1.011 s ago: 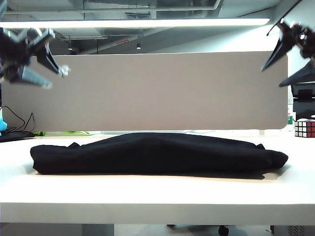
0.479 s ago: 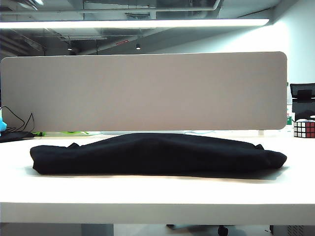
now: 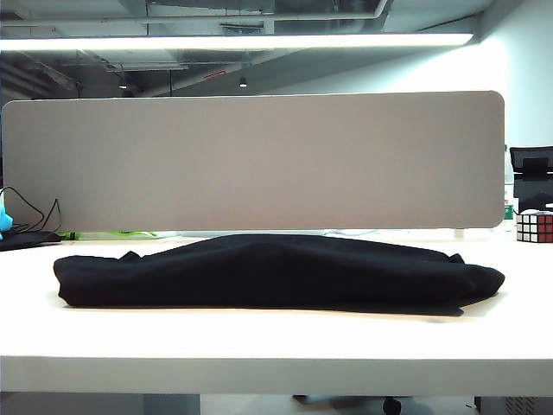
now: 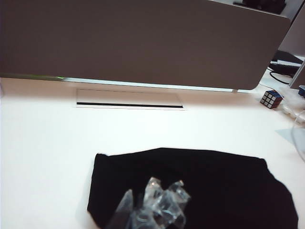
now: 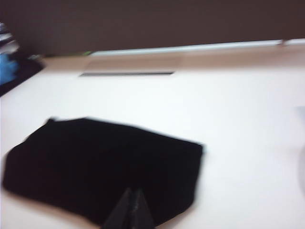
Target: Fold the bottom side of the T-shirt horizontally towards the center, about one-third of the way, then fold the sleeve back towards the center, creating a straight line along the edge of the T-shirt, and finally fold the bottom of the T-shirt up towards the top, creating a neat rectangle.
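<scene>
The black T-shirt (image 3: 276, 270) lies as a low folded bundle across the middle of the white table (image 3: 259, 346). The bottom of the T-shirt cannot be told apart in the folded cloth. Neither arm shows in the exterior view. In the left wrist view my left gripper (image 4: 166, 184), with clear blurred fingers, hangs shut and empty above the T-shirt (image 4: 214, 191) near one end. In the right wrist view my right gripper (image 5: 132, 192) has its dark fingertips pressed together, shut and empty, high over the T-shirt (image 5: 105, 162) near the other end.
A grey partition panel (image 3: 259, 160) stands along the table's far edge. A Rubik's cube (image 3: 535, 225) sits at the far right, and black cables (image 3: 26, 229) lie at the far left. A cable slot (image 4: 129, 104) runs in the table behind the shirt.
A second ago both grippers hung open in the exterior view's upper corners; they have since left that view. The folded shirt has not moved.
</scene>
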